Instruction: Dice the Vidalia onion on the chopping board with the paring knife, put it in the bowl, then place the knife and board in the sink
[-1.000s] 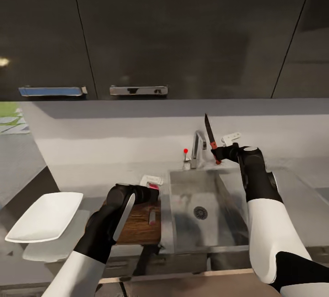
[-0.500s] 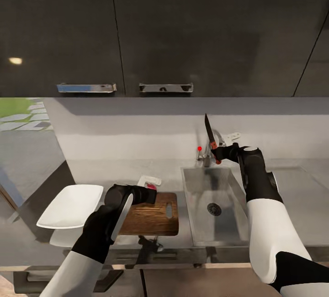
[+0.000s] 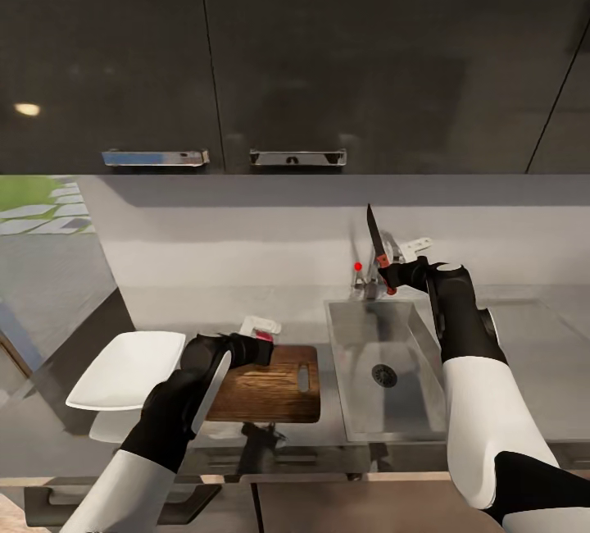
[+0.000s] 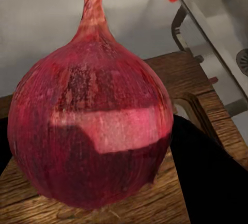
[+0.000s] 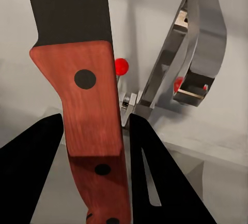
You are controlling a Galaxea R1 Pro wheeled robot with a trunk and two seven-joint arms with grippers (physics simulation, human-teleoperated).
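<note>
Dark red onion sits between the left jaws, pressed close on both sides, over the left end of the board; in the head view it's a small red patch at the left gripper, mostly hidden by the wrist. Whether it touches the wood: can't tell. Left forearm covers the board's left edge; slot handle is clear on the right end. Right gripper is clamped on the knife by its handle, blade pointing up, above the back of the sink. The faucet stands just behind the knife, partly blocked by hand and blade in the head view. Bowl sits on the surface left of the board, apart from it. Small white object beyond the left gripper, too blurred to identify. Dark wall cabinets overhead.
</note>
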